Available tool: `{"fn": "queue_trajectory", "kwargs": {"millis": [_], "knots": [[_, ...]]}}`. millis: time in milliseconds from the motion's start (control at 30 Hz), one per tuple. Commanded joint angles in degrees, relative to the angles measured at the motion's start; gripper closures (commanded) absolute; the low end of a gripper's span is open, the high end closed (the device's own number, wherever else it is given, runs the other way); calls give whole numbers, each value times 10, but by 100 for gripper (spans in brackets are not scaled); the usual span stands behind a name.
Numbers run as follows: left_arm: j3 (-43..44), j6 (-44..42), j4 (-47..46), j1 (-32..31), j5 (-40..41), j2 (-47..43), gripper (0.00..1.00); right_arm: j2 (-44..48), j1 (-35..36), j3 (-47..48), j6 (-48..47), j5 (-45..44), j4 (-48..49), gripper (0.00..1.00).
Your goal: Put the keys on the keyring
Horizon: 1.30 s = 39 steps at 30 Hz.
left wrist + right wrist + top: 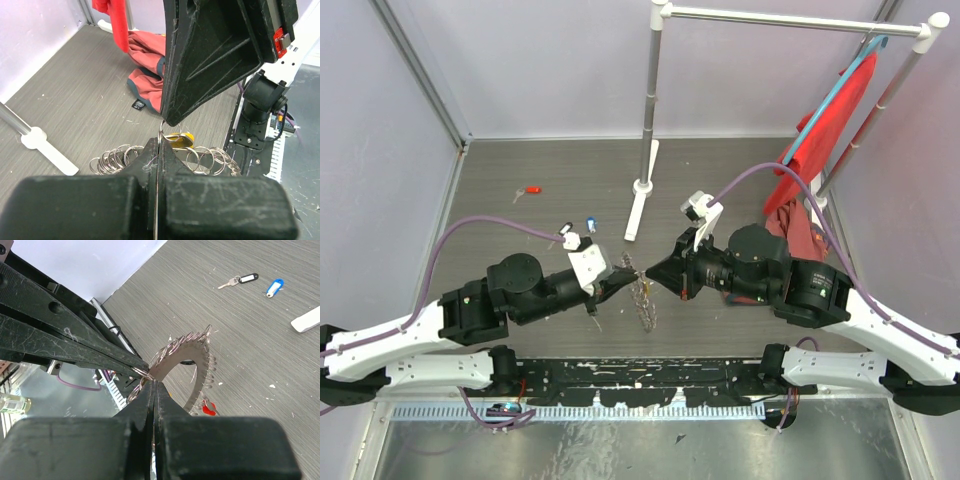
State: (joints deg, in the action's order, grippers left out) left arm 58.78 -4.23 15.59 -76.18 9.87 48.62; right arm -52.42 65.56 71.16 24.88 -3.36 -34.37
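Left claw [157, 146] and right claw [151, 385], both clamped shut, pinch the large spiky grey metal keyring [190, 351] above the grey surface [250, 350]. On that surface lie a black-headed key [245, 278] and a blue-headed key [274, 286].

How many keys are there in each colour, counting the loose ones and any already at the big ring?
Red keys: 2
Black keys: 1
Blue keys: 1
Yellow keys: 1
Total: 5

The keyring [192, 352] is thin, shiny metal. The keys [274, 287] have glossy plastic heads. The table [260, 350] is matt and grained.
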Motion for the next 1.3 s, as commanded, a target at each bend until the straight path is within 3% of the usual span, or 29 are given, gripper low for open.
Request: {"fn": "queue_trajectory", "kwargs": {"millis": [0,1267], "knots": [[-4,3,-52,-1,-8,-11,100,1,2,8,8,-16,7,99],[-3,-1,-61,-1,-18,-7,100,-26,2,6,-5,19,1,99]]}}
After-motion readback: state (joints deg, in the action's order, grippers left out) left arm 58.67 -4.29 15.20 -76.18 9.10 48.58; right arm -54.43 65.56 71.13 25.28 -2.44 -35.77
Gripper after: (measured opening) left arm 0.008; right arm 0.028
